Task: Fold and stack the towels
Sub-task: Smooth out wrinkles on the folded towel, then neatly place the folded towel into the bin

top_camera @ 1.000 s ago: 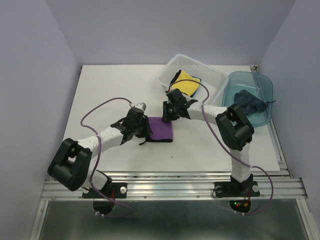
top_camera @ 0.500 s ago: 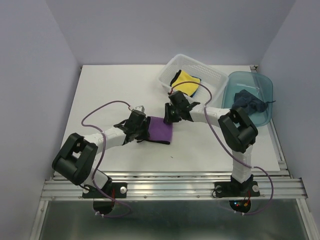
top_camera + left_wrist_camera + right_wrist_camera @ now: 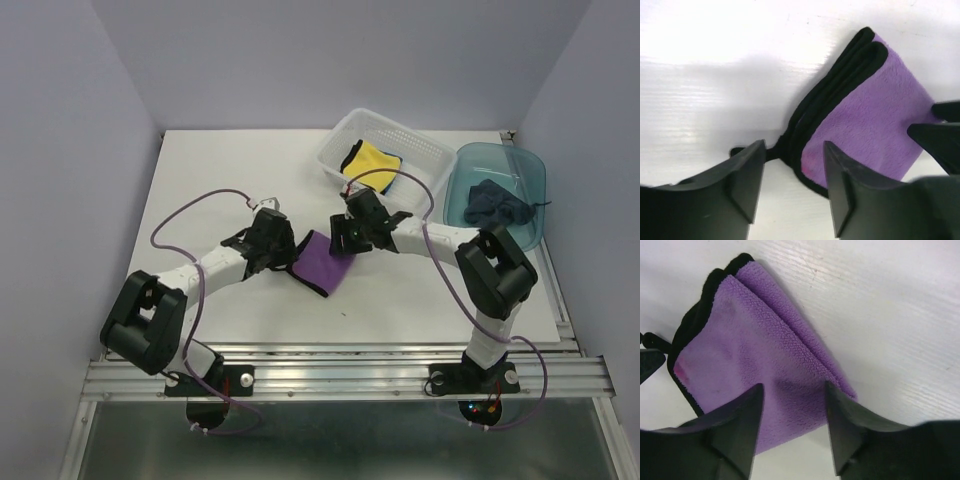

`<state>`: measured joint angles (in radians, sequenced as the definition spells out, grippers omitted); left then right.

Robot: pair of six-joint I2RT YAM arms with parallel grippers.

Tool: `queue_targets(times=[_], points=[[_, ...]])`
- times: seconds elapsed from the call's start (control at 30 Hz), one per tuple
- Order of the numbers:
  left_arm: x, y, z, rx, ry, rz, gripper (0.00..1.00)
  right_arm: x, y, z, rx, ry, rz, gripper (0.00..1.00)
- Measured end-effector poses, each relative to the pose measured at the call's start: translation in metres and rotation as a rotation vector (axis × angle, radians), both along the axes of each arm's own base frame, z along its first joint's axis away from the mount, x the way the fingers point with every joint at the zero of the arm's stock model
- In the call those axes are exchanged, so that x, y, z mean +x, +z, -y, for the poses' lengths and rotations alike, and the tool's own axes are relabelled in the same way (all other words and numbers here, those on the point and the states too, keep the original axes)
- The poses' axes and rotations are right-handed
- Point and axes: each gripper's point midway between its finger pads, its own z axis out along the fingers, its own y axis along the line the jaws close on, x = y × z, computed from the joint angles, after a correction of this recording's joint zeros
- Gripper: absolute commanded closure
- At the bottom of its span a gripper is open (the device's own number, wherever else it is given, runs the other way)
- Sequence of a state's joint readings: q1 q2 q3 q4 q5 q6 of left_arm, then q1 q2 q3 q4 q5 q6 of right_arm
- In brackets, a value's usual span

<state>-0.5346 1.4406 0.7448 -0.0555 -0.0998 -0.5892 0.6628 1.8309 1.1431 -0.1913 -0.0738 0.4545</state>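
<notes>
1. Change, arms: a second ago both claws were nipped onto the ends of the purple towel [image 3: 325, 263]. Both have since opened and let go. The left claw [image 3: 793, 147] is empty, its jaws parted and straddling the towel's black-edged corner. The right claw [image 3: 793, 385] is likewise parted and empty, poised over the opposite edge.
2. Change, towel: it lay square to the near edge of the counter [image 3: 220, 180]. It now sits skewed at mid-counter between the two claws, folded and free.
3. Judgement: I read this fold as finished. Stacking is not yet done, and at least one other towel awaits folding.
4. Counter: flat, white, matte, faintly grained.
5. Bin [image 3: 528, 175]: translucent teal hard plastic, rounded. A dark slate towel [image 3: 497, 205] lies crumpled inside.
6. Basket [image 3: 410, 133]: white slotted plastic, rectangular. A yellow towel [image 3: 372, 165] with dark trim lies in it.
7. Purple towel: short plush pile and a black bound hem, with several layers showing at the fold. It is soft and likely to slump if lifted by one corner.
8. Claw fingers [image 3: 745, 190]: black, rigid, smooth, wedge-shaped.
</notes>
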Motion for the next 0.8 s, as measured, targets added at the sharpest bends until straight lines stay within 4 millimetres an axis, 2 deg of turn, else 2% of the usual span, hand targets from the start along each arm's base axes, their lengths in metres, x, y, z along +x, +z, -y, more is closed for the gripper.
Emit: queue_targets(times=[0.03, 0.07, 0.1, 0.13, 0.27, 0.43, 0.6, 0.8], points=[[0.000, 0.003, -0.001, 0.004, 0.001, 0.008, 0.25, 0.003, 0.003, 0.000, -0.011, 0.015, 0.020, 0.27], [-0.001, 0.006, -0.003, 0.007, 0.000, 0.013, 0.15, 0.005, 0.005, 0.000, -0.020, 0.029, 0.034, 0.23], [-0.001, 0.011, -0.004, 0.008, 0.003, 0.023, 0.07, 0.009, 0.009, 0.000, -0.035, 0.064, 0.063, 0.15], [-0.002, 0.018, -0.006, 0.006, 0.007, 0.037, 0.01, 0.013, 0.015, -0.003, -0.043, 0.100, 0.095, 0.13], [-0.002, 0.045, -0.013, -0.006, 0.030, 0.108, 0.01, 0.025, 0.034, -0.013, -0.063, 0.263, 0.216, 0.10], [0.001, 0.073, -0.021, -0.029, 0.062, 0.190, 0.01, 0.020, 0.037, -0.021, -0.075, 0.465, 0.295, 0.12], [0.000, 0.073, -0.028, -0.019, 0.083, 0.183, 0.01, 0.024, 0.038, -0.024, -0.109, 0.551, 0.328, 0.15], [0.000, 0.073, -0.030, -0.025, 0.096, 0.180, 0.01, 0.031, 0.022, -0.024, -0.156, 0.564, 0.304, 0.18]])
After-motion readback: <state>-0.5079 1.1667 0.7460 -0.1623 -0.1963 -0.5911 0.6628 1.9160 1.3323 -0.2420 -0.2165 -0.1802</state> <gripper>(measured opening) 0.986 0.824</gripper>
